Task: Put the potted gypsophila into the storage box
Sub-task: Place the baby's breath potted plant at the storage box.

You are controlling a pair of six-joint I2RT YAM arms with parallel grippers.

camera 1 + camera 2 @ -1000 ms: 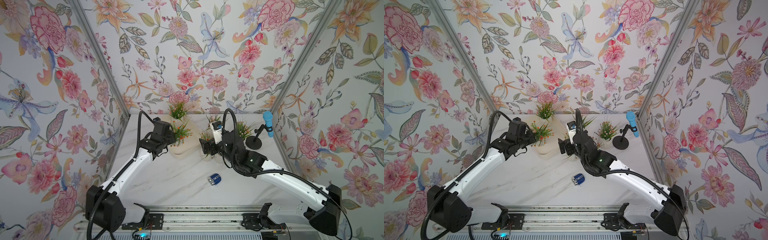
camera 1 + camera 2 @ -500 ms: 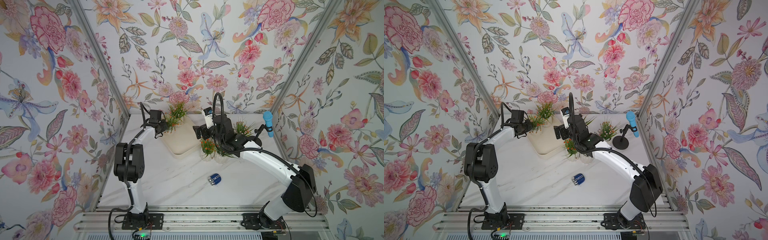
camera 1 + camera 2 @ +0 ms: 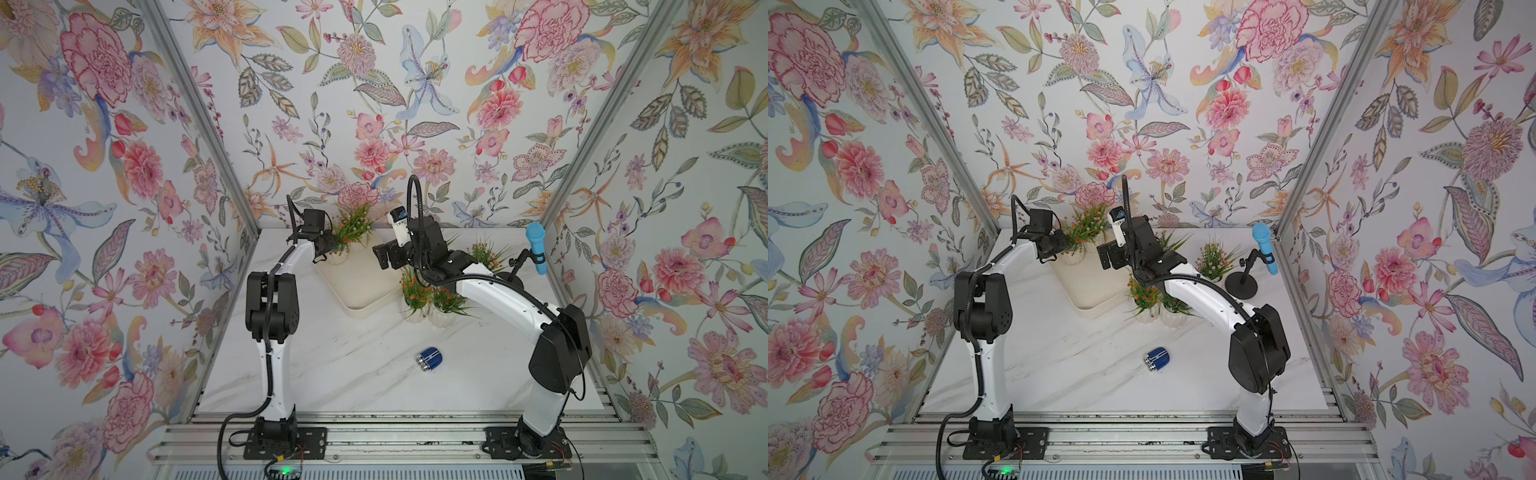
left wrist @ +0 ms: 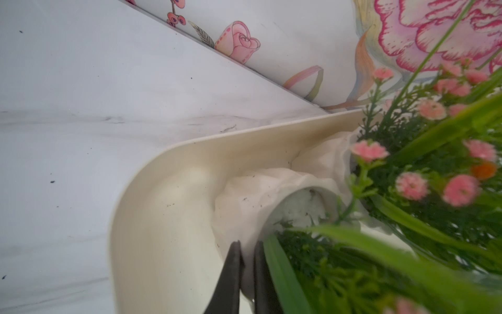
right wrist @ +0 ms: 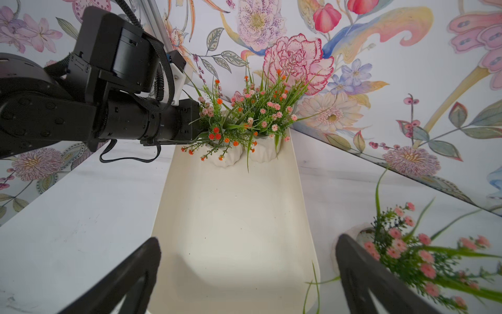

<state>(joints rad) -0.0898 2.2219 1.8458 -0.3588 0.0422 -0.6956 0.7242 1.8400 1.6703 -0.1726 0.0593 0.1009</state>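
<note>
Jaws: L gripper (image 4: 245, 271) clamped on pot (image 4: 244, 206) rim in storage box (image 4: 163, 163) corner; R gripper (image 5: 248, 239) spread wide, empty. Risk: sprigs (image 4: 339, 271) could snag on retract, tipping pot into neighbour pot (image 5: 264, 152).

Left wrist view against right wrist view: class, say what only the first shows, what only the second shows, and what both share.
Only the left wrist view: the left tool shut on the rim of the held pot. Only the right wrist view: the open right tool, the left arm, and a pink-flowered pot outside the box. Both: the storage box, the held pot with a second pot beside it, the marble table, the floral wall.
</note>
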